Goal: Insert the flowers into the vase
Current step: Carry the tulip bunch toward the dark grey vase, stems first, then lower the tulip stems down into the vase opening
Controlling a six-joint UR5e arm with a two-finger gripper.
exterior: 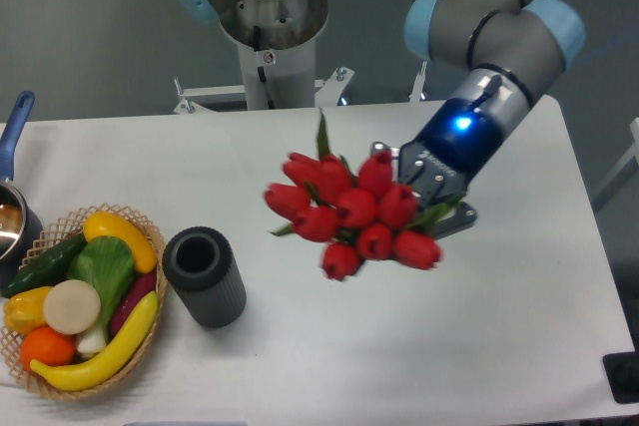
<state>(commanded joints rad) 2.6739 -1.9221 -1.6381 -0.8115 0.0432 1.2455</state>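
The flowers [349,209], a bunch of red tulip buds with green leaves, hang above the middle of the table. My gripper [431,192] is shut on their stems at the bunch's right side, and the buds hide most of the stems. The vase [205,274], a dark grey ribbed cylinder with a round hollow top, stands upright on the table to the lower left of the bunch, apart from it.
A wicker basket [60,386] of fruit and vegetables sits just left of the vase, nearly touching it. A blue-handled metal pot [12,209] is at the left edge. The robot's base column [268,37] rises behind the table's far edge.
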